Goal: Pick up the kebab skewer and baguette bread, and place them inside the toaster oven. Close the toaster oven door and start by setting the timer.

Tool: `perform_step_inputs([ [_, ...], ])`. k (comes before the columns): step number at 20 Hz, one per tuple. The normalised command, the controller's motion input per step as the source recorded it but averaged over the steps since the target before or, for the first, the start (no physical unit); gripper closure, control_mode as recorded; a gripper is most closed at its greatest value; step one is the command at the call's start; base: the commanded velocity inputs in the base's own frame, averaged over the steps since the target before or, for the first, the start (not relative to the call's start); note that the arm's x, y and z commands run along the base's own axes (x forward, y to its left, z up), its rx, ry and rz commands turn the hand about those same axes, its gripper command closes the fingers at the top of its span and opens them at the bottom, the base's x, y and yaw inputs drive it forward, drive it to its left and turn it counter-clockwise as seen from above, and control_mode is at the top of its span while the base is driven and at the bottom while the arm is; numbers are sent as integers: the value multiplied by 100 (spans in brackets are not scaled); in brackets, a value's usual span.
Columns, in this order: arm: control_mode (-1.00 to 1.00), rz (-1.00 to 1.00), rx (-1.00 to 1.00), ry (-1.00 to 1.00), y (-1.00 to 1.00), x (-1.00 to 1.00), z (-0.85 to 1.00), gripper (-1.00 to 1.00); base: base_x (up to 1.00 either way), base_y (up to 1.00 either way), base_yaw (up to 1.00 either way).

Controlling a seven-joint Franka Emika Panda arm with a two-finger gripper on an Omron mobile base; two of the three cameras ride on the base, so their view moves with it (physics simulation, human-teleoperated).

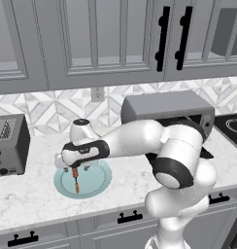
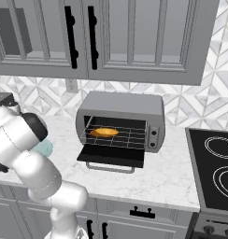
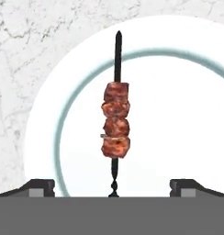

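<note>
My pincer (image 3: 113, 186) hangs spread wide over the thin dark kebab skewer (image 3: 116, 120) of reddish-brown meat chunks, which lies on the round white plate with a pale teal ring (image 3: 187, 114) on the marble desk (image 1: 28, 192). The golden oval baguette bread (image 2: 104, 132) already sits on the rack of the grey metal toaster oven (image 2: 120, 119). My worry is closing on the slim stick rather than the chunks: I judge it could roll or slip free on the smooth plate.

Reddish-brown kebab skewer (image 3: 116, 120), pale blue-ringed plate (image 3: 187, 114), white-grey marbled counter (image 3: 22, 55)
</note>
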Motion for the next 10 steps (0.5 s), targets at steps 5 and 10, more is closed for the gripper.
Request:
perform_step_inputs([
  [5, -100, 0, 0, 0, 15, 22, -37, -100, 0, 0, 0],
  [10, -100, 0, 0, 0, 5, 4, -36, -100, 0, 0, 0],
])
